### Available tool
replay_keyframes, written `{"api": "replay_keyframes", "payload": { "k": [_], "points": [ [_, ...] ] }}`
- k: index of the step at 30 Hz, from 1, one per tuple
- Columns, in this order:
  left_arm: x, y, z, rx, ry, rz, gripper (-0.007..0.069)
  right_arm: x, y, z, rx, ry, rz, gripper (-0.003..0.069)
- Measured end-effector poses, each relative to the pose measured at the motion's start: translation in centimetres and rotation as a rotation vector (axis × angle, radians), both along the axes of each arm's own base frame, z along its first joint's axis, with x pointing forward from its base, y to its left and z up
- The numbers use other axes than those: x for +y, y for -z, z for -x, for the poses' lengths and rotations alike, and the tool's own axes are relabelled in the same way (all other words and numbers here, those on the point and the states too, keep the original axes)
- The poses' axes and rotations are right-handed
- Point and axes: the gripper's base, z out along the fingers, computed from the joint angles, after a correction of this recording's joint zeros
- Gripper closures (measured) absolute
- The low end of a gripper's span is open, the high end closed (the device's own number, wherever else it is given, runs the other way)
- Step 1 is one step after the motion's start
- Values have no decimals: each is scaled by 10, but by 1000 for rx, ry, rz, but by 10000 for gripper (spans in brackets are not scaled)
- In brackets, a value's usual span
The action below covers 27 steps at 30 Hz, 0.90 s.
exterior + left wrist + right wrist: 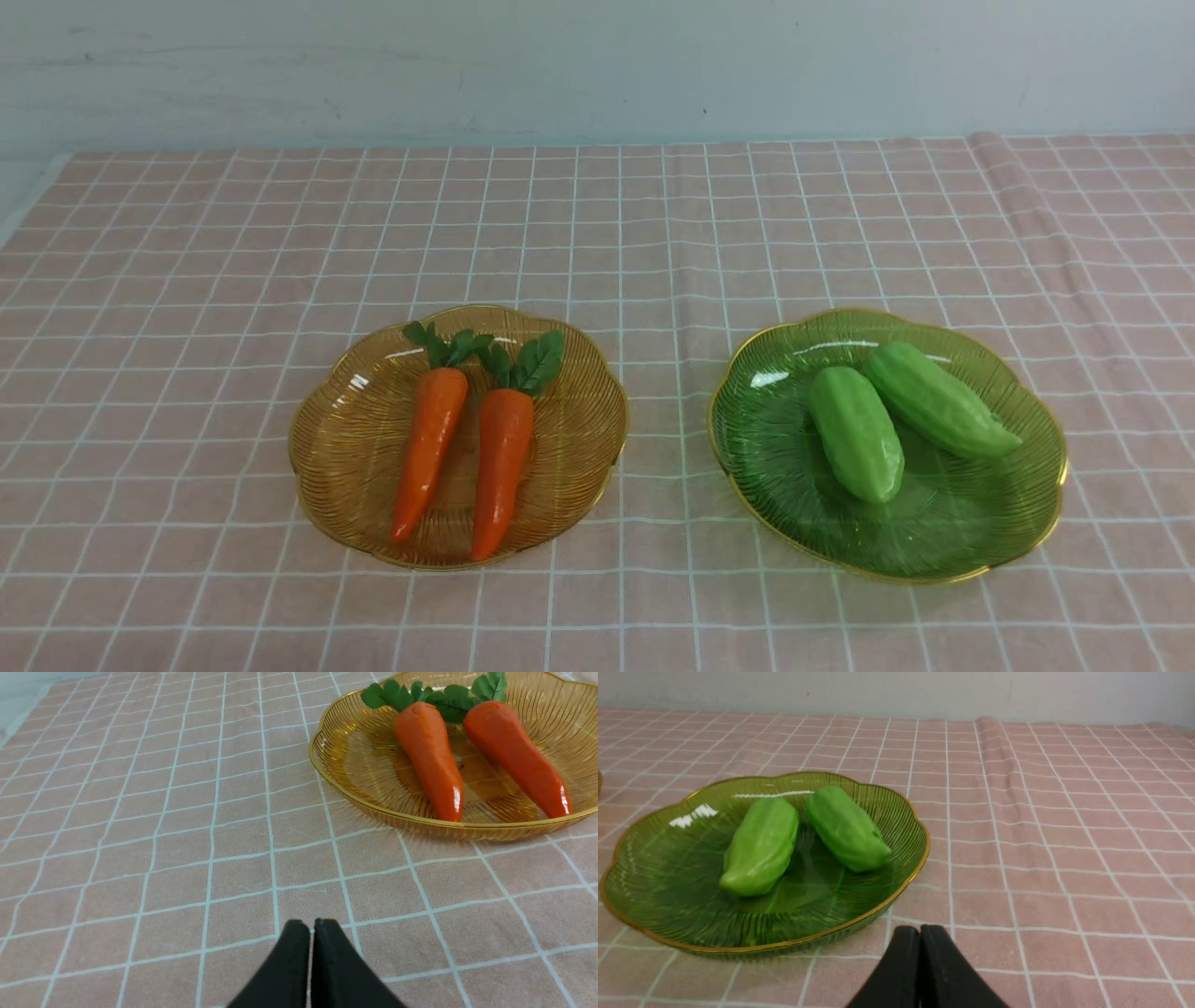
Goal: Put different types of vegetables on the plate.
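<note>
While both carrots (462, 457) lie side by side on the amber plate (345, 467) at left, both green gourds (896, 420) lie on the green plate (1008, 523) at right; left gripper (312, 926) and right gripper (920, 931) are clenched empty above the checked cloth (597, 224).

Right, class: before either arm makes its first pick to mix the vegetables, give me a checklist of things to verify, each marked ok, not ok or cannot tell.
1. Both carrots lie in the amber plate: ok.
2. Both green gourds lie in the green plate: ok.
3. Each plate holds different types: not ok, one type each.
4. Left pincer open for a pick: not ok, shut, holding nothing.
5. Right pincer open: not ok, shut, holding nothing.
6. Carrots lie apart enough to grip one alone: cannot tell.
</note>
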Motion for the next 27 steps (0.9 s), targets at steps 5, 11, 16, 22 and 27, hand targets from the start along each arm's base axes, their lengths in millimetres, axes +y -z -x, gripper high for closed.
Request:
{"api": "replay_keyframes", "payload": {
  "k": [5,11,16,22,27],
  "points": [
    [0,0,0,0,0,0,627,0,0,0,4,8,-26,674],
    [0,0,0,0,0,0,627,0,0,0,4,10,-28,674],
    [0,0,0,0,0,0,627,0,0,0,5,10,-28,674],
    [0,0,0,0,0,0,627,0,0,0,5,10,-28,674],
    [0,0,0,0,0,0,627,0,0,0,6,10,-28,674]
  ]
}}
